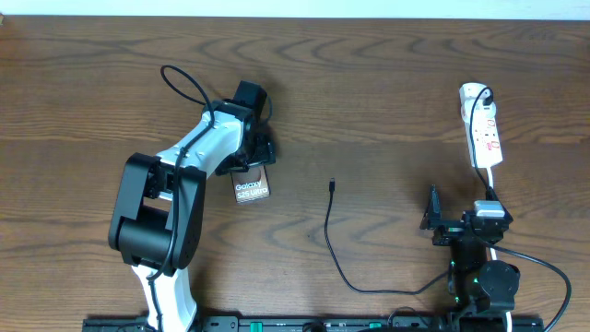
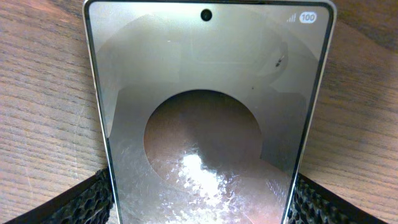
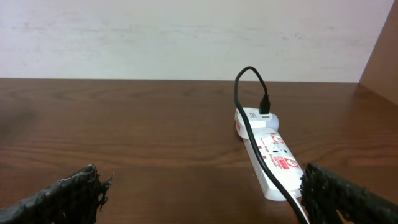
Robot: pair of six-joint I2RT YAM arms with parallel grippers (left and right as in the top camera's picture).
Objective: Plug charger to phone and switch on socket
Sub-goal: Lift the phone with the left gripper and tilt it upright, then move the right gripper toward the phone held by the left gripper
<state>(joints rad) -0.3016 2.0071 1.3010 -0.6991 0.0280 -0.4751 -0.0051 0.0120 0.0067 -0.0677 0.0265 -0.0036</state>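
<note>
I see the charger lying loose, phone unplugged — left jaws straddle it, grip unclear; right jaws gaping, socket untouched

Glossy glass phone, white plastic socket, grained brown wood table

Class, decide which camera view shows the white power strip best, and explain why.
Right wrist: the power strip lies close, with its red markings and the charger plugged in. Overhead shows it whole but small. Left wrist shows only the phone.
</note>
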